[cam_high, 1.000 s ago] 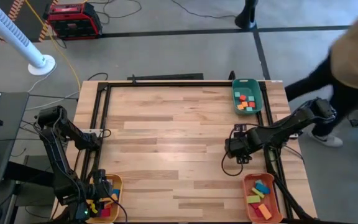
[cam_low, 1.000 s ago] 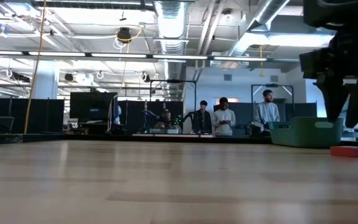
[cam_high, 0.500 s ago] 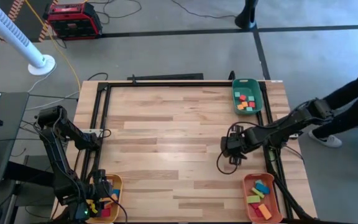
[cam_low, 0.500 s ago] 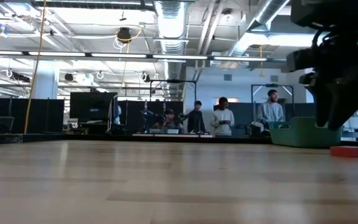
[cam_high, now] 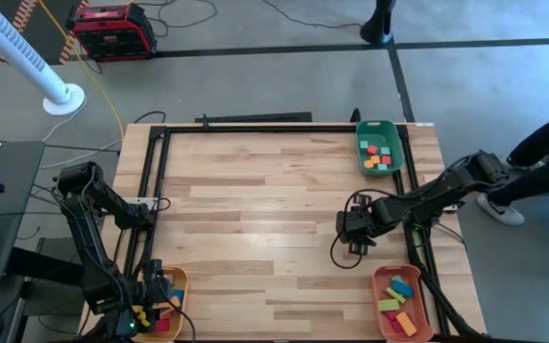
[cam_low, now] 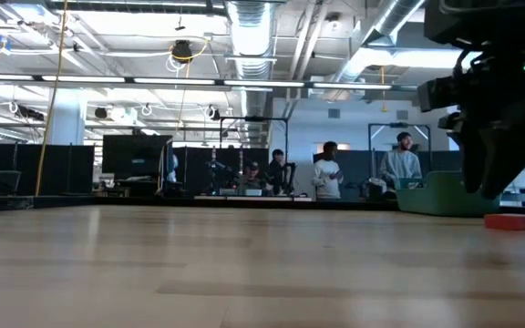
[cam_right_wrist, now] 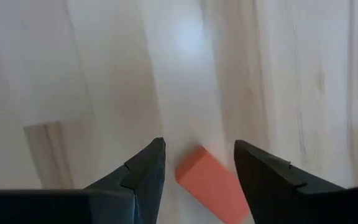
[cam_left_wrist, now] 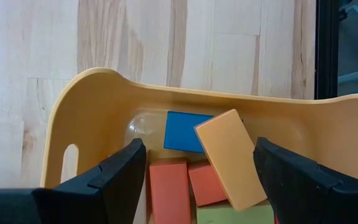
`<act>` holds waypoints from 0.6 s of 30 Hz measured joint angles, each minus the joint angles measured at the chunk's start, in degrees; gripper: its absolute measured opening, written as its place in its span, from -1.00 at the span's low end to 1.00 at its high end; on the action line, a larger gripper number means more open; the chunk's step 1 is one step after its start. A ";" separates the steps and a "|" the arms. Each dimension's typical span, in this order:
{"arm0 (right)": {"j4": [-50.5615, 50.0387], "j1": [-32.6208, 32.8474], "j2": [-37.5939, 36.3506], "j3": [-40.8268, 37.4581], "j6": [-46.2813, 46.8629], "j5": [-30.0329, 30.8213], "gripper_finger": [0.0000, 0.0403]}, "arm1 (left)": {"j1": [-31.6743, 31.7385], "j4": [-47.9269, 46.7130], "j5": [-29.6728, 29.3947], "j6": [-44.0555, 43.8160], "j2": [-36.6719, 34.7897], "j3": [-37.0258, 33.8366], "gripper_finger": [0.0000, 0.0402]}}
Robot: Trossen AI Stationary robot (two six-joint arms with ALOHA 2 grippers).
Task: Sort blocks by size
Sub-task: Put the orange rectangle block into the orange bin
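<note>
The right gripper hangs over the right half of the table, fingers spread wide and empty, a red block lying on the wood between them. In the low view that block sits on the table just right of the gripper. The left gripper waits over the yellow tray at the near left corner, fingers apart and holding nothing, above a blue block, a tan bar and red blocks.

The red block lies slantwise to the fingers, so a straight close would likely catch it on its corners and twist or squirt it out; a descent off centre could land a fingertip on top of it. Turning the wrist first would help.

Other blocks lie sorted in the green tray at the far right and the orange tray at the near right. The middle of the table offers open room; the dark frame rail runs close on the right, between the gripper and the edge.
</note>
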 joint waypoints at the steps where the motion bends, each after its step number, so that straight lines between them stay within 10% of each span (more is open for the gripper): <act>1: 0.24 0.16 0.08 0.00 0.11 0.01 0.08 | 0.02 -0.01 0.02 0.00 0.00 0.00 0.42; 18: 1.57 2.41 6.80 0.02 2.10 0.06 0.08 | 0.01 -0.01 0.00 0.00 0.00 0.00 0.42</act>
